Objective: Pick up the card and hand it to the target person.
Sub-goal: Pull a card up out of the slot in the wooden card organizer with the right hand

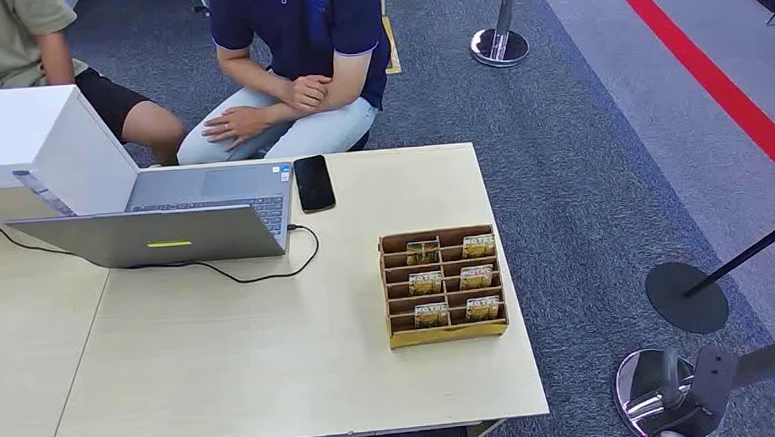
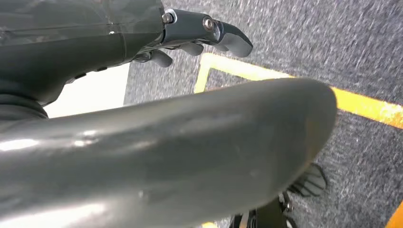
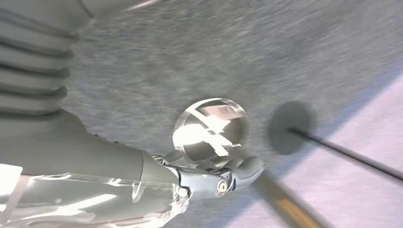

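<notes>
The left hand (image 2: 209,35) hangs over grey carpet beside a yellow floor line (image 2: 294,83), its fingers held out, only slightly bent, and holding nothing. On the table (image 1: 221,367), well apart from both hands, a laptop (image 1: 164,225) and a phone (image 1: 314,182) lie nearer the left hand's side, and the cards (image 1: 454,278) stand in a cardboard rack (image 1: 446,331) nearer the right. A person in a dark shirt (image 1: 298,28) sits across the table. The right hand (image 3: 214,175) hangs above a shiny post base (image 3: 211,128), fingers bent; whether they are closed I cannot tell.
</notes>
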Controlling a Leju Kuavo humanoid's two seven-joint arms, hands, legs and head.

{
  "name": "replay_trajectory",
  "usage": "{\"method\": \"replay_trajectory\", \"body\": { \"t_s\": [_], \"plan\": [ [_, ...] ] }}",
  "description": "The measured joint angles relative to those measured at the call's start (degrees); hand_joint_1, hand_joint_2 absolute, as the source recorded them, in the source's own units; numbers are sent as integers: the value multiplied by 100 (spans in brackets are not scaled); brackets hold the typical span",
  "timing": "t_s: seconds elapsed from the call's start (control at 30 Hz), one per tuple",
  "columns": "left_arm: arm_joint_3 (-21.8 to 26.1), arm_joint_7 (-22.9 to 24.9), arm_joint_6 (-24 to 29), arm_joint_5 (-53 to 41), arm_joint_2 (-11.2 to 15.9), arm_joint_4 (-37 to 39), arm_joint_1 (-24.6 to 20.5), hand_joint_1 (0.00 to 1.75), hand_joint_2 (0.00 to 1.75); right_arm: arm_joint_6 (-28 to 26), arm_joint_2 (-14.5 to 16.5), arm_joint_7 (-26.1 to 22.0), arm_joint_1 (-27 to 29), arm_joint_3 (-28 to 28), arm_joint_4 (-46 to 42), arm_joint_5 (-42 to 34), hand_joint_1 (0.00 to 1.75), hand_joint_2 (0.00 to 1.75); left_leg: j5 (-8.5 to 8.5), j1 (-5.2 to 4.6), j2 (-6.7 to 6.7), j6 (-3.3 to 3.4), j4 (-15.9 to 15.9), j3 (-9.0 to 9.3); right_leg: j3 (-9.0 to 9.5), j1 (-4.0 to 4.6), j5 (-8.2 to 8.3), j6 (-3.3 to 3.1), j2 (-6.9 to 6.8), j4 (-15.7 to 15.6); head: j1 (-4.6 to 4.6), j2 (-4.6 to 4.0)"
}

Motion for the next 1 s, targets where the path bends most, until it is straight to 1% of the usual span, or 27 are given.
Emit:
{"method": "replay_trajectory", "body": {
  "t_s": [0.07, 0.1, 0.17, 0.23, 0.37, 0.57, 0.63, 0.83, 1.0],
  "plan": [
    [-1, -9, -7, -2, 0, 0, -1, 0, 0, 0, 21, 246, -7, 37, -212, 374, 0, 175, 0, 0, 1, 0, -1, 1, 0, 0, 1, 0, 1, -1, 0, 0],
    [-7, -11, -12, -8, 0, 1, -1, 0, 0, 0, 19, 455, -18, 104, -390, 666, 0, 175, 1, 0, 2, 0, -1, 2, 1, 1, 1, -1, 2, -2, 0, 0],
    [-19, -3, -19, -19, -1, 1, -2, 0, 0, 8, -64, 767, -67, 406, -745, 953, 0, 175, 1, 1, 3, 0, -3, 3, 2, 1, 3, -2, 5, -3, 0, 0],
    [-19, 1, -19, -18, 0, 1, -2, 0, 0, 26, -171, 957, -160, 744, -999, 1098, 0, 175, 2, 1, 4, -1, -4, 4, 3, 2, 4, -3, 7, -5, 0, 0],
    [-45, 37, -18, -37, 7, 4, -4, 0, 0, 48, -315, 1292, -326, 1252, -1398, 1526, 0, 175, 2, 1, 5, -1, -5, 5, 3, 2, 4, -3, 8, -6, 0, 0],
    [-81, 108, -13, -82, 10, 2, -6, 0, 0, 254, -510, 2330, -637, 2047, -1941, 2862, 0, 175, 0, 2, 2, -1, 0, 0, 0, 2, 3, -2, 4, -3, 0, 0],
    [-80, 103, -15, -88, 11, 0, -5, 0, 0, 388, -521, 2567, -734, 2242, -2064, 3186, 0, 175, 1, 2, 4, -1, -1, 2, 1, 3, 4, -3, 6, -4, 0, 0],
    [-104, 112, -23, -111, 21, 2, -7, 0, 0, 745, -533, 2964, -961, 2666, -2387, 3763, 0, 175, 2, 3, 4, -1, -3, 3, 2, 3, 5, -4, 7, -5, 0, 0],
    [-123, 151, -28, -125, 26, 6, -7, 0, 0, 930, -512, 3152, -1087, 2874, -2567, 4044, 0, 175, 1, 1, 2, -1, -1, 0, 0, 1, 2, -1, 3, -2, 0, 0]
  ]
}}
